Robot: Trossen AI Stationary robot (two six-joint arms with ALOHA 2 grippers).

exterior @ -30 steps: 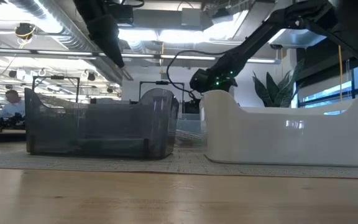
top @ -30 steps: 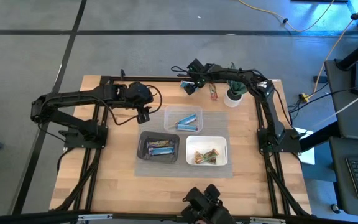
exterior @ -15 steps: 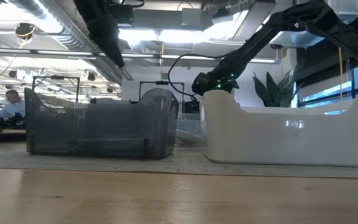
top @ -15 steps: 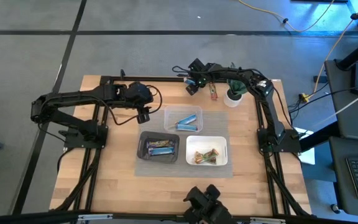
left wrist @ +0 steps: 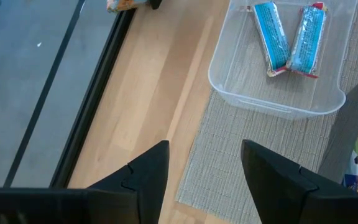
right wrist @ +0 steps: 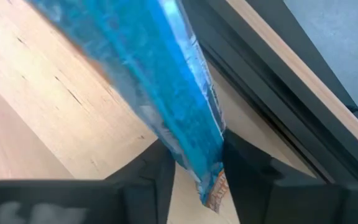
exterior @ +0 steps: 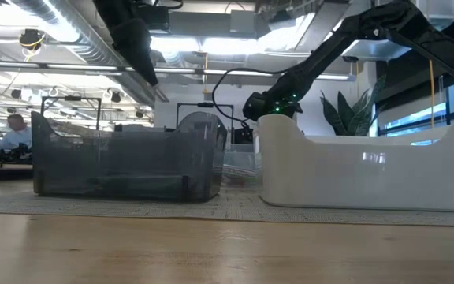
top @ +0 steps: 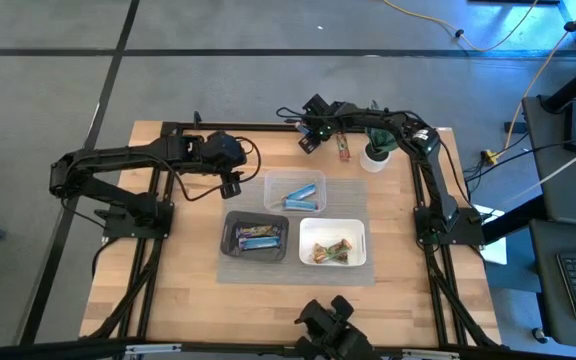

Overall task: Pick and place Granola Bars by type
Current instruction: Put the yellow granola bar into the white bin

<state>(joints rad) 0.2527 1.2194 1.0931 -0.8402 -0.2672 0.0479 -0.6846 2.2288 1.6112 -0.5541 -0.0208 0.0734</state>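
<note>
My right gripper (top: 308, 137) is at the table's far edge, shut on a bright blue granola bar (right wrist: 160, 81). An orange-brown bar (top: 343, 149) lies on the wood beside it. Two blue bars (left wrist: 291, 43) lie in the clear tray (top: 268, 180). Silvery-blue bars (top: 258, 236) are in the black tray (top: 230, 240), and green-brown ones (top: 332, 250) are in the white tray (top: 360, 240). My left gripper (left wrist: 204, 165) hovers open left of the clear tray, over the mat's edge, with nothing between its fingers. My right gripper pinches the blue bar between its two fingers (right wrist: 247, 168), close to one end of the wrapper (right wrist: 196, 134). The crimped end (right wrist: 211, 196) sticks out on the near side of the fingers. The rest runs away from them, tilted over the wood. Whether it is clear of the table I cannot tell.
A woven mat (top: 348, 190) lies under the three trays. A small potted plant (top: 376, 150) stands at the far right, next to my right arm. A black frame rail (right wrist: 272, 106) runs along the far edge. Bare wood (top: 188, 280) lies left of the mat and at the front.
My right arm has shifted slightly over the blue bar at the far edge. In the low view its wrist stands a little lower than before. My left arm has kept still.
</note>
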